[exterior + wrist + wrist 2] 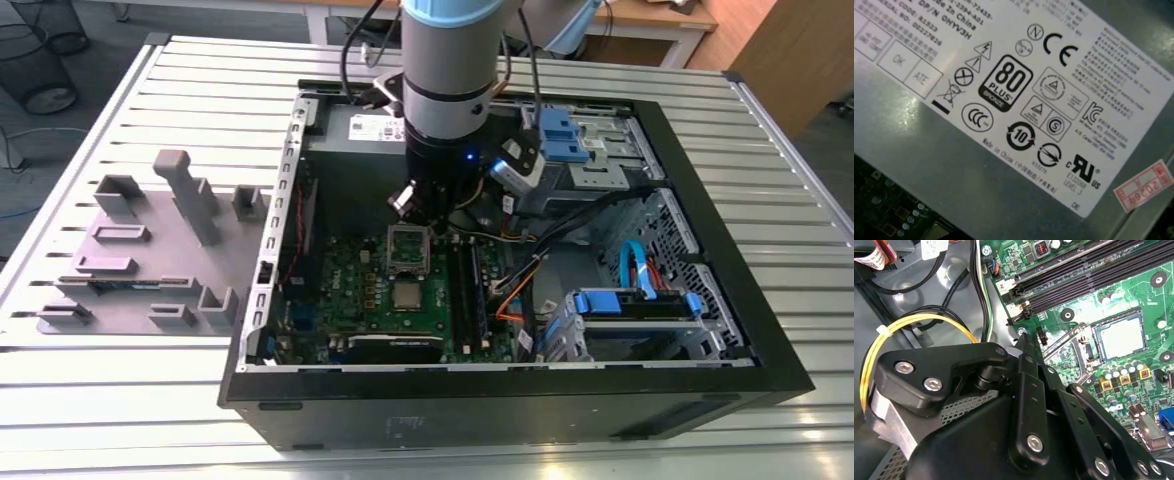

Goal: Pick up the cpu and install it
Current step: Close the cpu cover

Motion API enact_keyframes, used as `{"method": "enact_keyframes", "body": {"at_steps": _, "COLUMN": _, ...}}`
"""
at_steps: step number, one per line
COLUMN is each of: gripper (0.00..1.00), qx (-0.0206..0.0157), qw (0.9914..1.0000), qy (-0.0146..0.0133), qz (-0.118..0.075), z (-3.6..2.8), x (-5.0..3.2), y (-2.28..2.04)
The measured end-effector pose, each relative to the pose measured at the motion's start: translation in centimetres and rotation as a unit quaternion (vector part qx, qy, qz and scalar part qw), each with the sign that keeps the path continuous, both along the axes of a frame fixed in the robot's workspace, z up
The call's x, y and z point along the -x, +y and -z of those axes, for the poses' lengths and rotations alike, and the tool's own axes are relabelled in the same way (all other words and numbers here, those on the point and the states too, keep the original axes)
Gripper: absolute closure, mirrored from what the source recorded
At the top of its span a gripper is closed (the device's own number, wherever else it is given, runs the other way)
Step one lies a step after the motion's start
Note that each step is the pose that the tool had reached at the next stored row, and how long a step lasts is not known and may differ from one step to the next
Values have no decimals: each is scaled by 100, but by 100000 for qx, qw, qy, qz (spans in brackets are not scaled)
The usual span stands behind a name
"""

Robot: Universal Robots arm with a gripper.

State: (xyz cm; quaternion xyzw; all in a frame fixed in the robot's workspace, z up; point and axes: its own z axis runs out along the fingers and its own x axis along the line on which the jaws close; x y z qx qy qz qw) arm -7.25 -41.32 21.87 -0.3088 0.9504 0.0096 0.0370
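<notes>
We see the open computer case (721, 250) lying on the slatted desk (200, 90), with the green motherboard (400, 300) on its floor. The cpu (404, 293) sits flat on that motherboard, in its socket just below the raised socket frame (406, 244). The end effector (420, 205) hovers above the motherboard, over the frame. We judge that keeping the chip square and level to the socket matters most. Its fingers are together, and nothing shows in them.

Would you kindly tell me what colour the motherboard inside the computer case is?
The motherboard is green, clearest in the second wrist view.
</notes>
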Motion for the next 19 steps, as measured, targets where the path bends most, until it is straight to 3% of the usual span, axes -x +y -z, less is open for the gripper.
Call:
{"method": "enact_keyframes", "body": {"at_steps": 8, "gripper": 90, "qx": -197, "qw": 100000, "qy": -171, "qz": 1, "z": -34, "x": 16, "y": -6}}
{"method": "enact_keyframes", "body": {"at_steps": 19, "gripper": 90, "qx": -720, "qw": 99995, "qy": -726, "qz": -21, "z": -66, "x": 65, "y": -11}}
